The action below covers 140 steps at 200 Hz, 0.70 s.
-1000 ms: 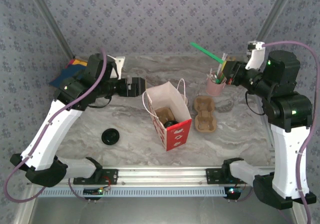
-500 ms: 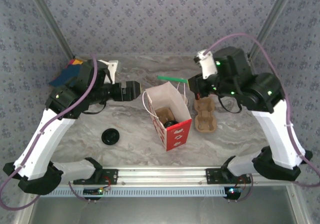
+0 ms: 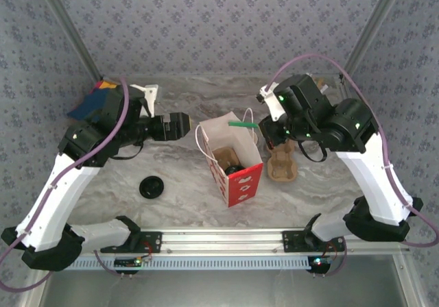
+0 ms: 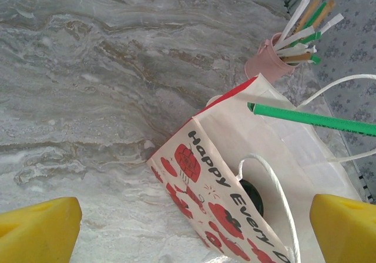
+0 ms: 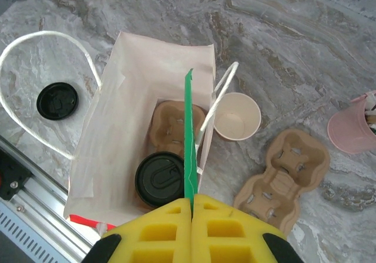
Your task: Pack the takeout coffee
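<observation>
While the right claw [image 5: 192,199] pinches the green straw [image 5: 188,140] above the bag [image 5: 100,145], a crooked release can drop the straw outside, or knock the lidded coffee [image 5: 160,179] standing inside. Beside the bag, the left claw [image 3: 180,126] is wide open and holds nothing.

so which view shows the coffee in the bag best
Right wrist view: it looks straight down on the lidded coffee in the bag. The top view shows a dark patch; the left wrist view, a sliver.

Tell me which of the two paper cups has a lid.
The cup inside the paper bag: a black lid covers it. The other cup stands open beside the bag.
</observation>
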Tool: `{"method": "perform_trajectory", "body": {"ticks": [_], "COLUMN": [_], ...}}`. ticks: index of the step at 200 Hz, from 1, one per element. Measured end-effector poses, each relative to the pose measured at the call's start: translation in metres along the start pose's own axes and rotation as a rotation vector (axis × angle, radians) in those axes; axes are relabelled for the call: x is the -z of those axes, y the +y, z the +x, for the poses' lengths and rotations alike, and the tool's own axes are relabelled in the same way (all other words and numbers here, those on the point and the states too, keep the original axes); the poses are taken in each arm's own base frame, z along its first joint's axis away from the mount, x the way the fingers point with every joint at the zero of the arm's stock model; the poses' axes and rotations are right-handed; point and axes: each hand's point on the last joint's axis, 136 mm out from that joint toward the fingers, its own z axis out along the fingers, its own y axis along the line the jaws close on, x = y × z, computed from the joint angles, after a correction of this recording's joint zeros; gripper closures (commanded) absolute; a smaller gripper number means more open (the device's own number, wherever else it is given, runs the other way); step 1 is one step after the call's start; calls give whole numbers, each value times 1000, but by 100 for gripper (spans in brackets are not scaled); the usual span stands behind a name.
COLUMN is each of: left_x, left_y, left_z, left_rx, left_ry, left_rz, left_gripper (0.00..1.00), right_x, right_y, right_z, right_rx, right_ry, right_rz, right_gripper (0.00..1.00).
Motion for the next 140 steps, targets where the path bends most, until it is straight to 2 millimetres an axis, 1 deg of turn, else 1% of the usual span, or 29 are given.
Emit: {"method": "perform_trajectory", "body": {"ticks": [23, 55, 140], "left_x": [0, -1, -4], "left_y": [0, 0, 2], "left_z": [0, 0, 4], "left_rx": [0, 0, 0], "left_ry": [1, 2, 13], "left_rz": [0, 0, -7], "left_gripper": [0, 0, 0], "right_x": [-8, -30, -82], "right_y": [3, 7, 17], "right_z": [2, 6, -1], "right_rx": [17, 34, 48], "right_ry": [26, 86, 169], "right_rz": [-2, 7, 9], "right_gripper": [100, 100, 100]}}
